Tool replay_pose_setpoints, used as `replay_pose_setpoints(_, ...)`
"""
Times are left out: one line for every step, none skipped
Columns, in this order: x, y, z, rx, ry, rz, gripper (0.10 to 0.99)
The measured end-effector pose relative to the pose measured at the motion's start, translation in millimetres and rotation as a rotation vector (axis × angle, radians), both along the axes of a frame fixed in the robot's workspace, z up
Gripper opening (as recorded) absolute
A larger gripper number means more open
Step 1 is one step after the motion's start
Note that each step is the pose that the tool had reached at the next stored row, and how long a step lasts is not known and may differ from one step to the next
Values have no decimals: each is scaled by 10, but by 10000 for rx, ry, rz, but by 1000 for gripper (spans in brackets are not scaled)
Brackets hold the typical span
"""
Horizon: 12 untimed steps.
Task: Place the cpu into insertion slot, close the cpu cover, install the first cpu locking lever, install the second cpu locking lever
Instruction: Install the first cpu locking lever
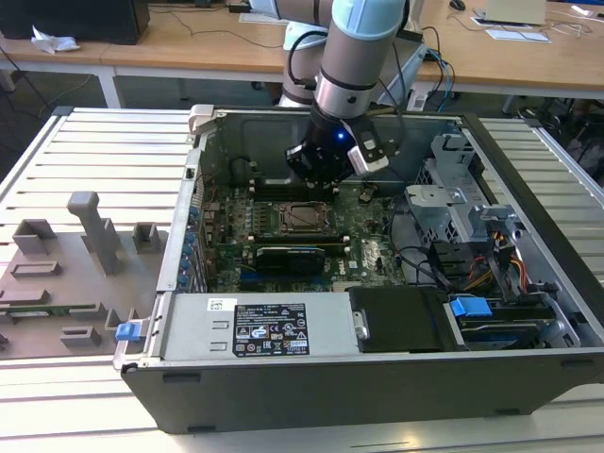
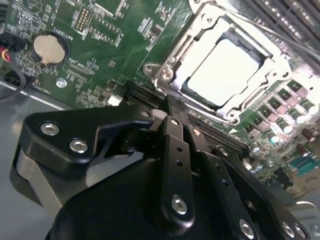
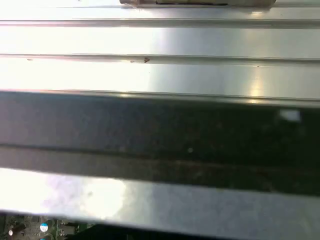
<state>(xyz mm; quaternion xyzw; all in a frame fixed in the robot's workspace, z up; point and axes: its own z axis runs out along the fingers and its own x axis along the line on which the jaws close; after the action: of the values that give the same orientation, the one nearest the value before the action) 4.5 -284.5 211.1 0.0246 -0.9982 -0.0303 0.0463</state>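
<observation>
Your gripper (image 2: 172,117) sits low inside the open computer case (image 1: 528,373), just off the far edge of the insertion slot (image 1: 304,217) in the exterior view. In the second wrist view its black fingers (image 2: 176,150) lie pressed together with no gap between them, and nothing is held. The cpu (image 2: 225,70) already rests flat in the slot, pale top showing, close ahead of the fingertips but not touching them. The cpu cover (image 2: 200,37) lies down around it as a silvery frame. Room is tight: a long black card slot (image 2: 150,95) runs directly under the fingertips, the case's far wall (image 1: 255,132) stands right behind the arm, and the drive cage (image 1: 453,203) crowds the exterior view's right
</observation>
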Motion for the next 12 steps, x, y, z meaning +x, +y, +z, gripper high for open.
replay_pose_setpoints(-4,-12,2,-98,-1,1,106)
replay_pose_setpoints(-7,-36,3,-175,-2,4,106)
replay_pose_setpoints(-10,-61,3,-194,-3,2,106)
replay_pose_setpoints(-13,-92,2,-203,-3,2,106)
replay_pose_setpoints(-17,-131,2,-210,-4,1,106)
replay_pose_setpoints(-21,-164,2,-216,-5,1,106)
replay_pose_setpoints(-27,-212,2,-232,-6,1,106)
replay_pose_setpoints(-30,-236,2,-242,-6,1,106)
replay_pose_setpoints(-34,-269,2,-259,-6,1,106)
replay_pose_setpoints(-37,-298,2,-271,-7,1,106)
replay_pose_setpoints(-43,-340,2,-287,-8,1,106)
replay_pose_setpoints(-46,-374,2,-302,-7,1,106)
